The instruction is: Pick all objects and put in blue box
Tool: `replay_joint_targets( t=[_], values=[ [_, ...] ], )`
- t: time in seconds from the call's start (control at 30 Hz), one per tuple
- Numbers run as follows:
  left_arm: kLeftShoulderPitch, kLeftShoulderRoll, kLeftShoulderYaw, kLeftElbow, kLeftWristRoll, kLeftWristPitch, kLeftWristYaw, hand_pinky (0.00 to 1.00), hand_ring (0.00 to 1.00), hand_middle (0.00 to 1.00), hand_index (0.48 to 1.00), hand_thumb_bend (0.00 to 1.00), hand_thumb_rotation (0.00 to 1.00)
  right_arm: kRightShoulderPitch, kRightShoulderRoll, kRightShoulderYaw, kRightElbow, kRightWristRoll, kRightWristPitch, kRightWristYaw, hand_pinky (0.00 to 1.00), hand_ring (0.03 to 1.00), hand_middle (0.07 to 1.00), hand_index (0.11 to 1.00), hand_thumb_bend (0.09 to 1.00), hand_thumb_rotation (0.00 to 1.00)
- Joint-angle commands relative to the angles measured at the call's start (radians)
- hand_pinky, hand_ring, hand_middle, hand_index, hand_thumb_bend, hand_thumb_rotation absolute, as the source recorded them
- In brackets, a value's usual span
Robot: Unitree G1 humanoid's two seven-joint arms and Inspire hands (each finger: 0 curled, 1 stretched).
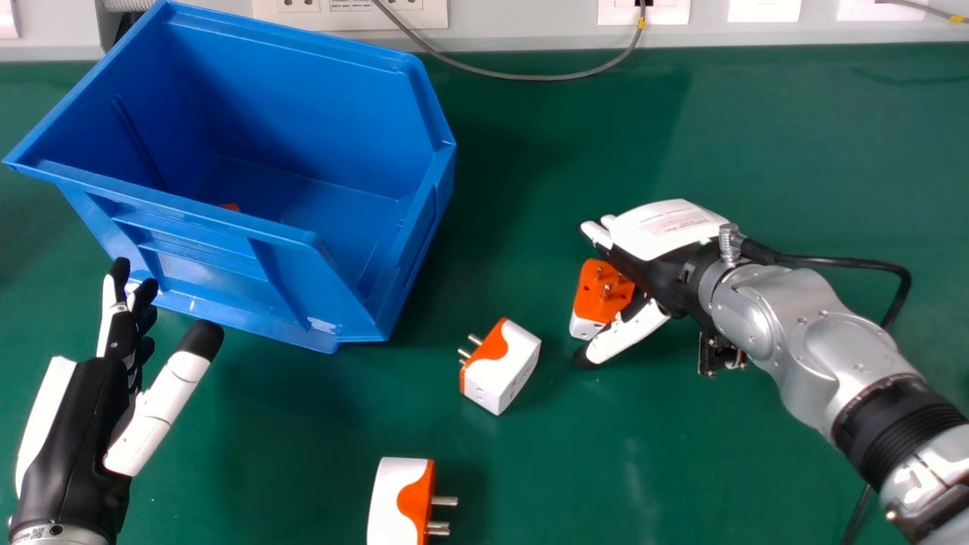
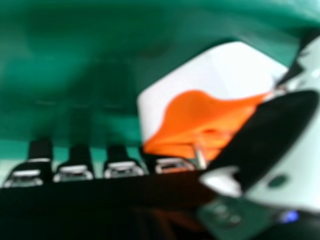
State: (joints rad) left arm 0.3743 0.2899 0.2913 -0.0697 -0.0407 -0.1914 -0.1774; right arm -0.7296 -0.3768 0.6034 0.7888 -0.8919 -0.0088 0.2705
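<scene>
In the head view, my right hand [image 1: 662, 231] is over an orange-and-white plug adapter [image 1: 602, 291], which lies pins up between its thumb and its open fingers. The right hand view has this adapter [image 2: 210, 107] beside the thumb of my right hand [image 2: 280, 135]. A second adapter [image 1: 503, 367] lies at the middle with pins pointing left, and a third [image 1: 400, 499] is at the near edge with pins pointing right. The blue box [image 1: 197, 200] stands at the far left; a bit of something orange [image 1: 229, 207] shows inside. My left hand [image 1: 83, 424] is open in front of the box.
Behind the green table [image 1: 757, 136] runs a wall strip with sockets [image 1: 348, 14]. A grey cable [image 1: 522, 76] hangs down onto the table's far side. A black cable [image 1: 840, 263] loops off my right wrist.
</scene>
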Motion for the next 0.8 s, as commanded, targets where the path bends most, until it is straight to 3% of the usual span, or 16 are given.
replay_joint_targets(
  t=[0.0,0.13,0.37,0.77],
  values=[
    [0.003,0.006,0.011,-0.022,-0.008,-0.020,-0.004,1.00,1.00,1.00,1.000,0.96,0.84,-0.029,0.007,-0.010,0.000,0.018,0.017,0.012,0.92,0.989,1.000,0.999,0.575,0.58],
    [0.006,0.008,0.010,-0.029,0.000,-0.013,0.001,1.00,1.00,1.00,1.000,0.95,0.84,-0.026,0.010,-0.014,-0.014,0.032,0.030,0.015,0.90,0.968,0.990,0.982,0.544,0.49],
    [0.018,0.005,0.006,-0.068,0.004,0.024,0.006,1.00,1.00,1.00,1.000,0.97,0.84,-0.030,0.015,-0.004,0.000,0.031,0.026,-0.012,0.81,0.899,0.933,0.917,0.521,0.37],
    [0.020,0.005,0.003,-0.092,0.016,0.054,0.012,1.00,1.00,1.00,1.000,0.98,0.85,-0.048,0.029,0.002,0.036,0.033,0.013,-0.066,0.72,0.793,0.839,0.818,0.510,0.30]
  ],
)
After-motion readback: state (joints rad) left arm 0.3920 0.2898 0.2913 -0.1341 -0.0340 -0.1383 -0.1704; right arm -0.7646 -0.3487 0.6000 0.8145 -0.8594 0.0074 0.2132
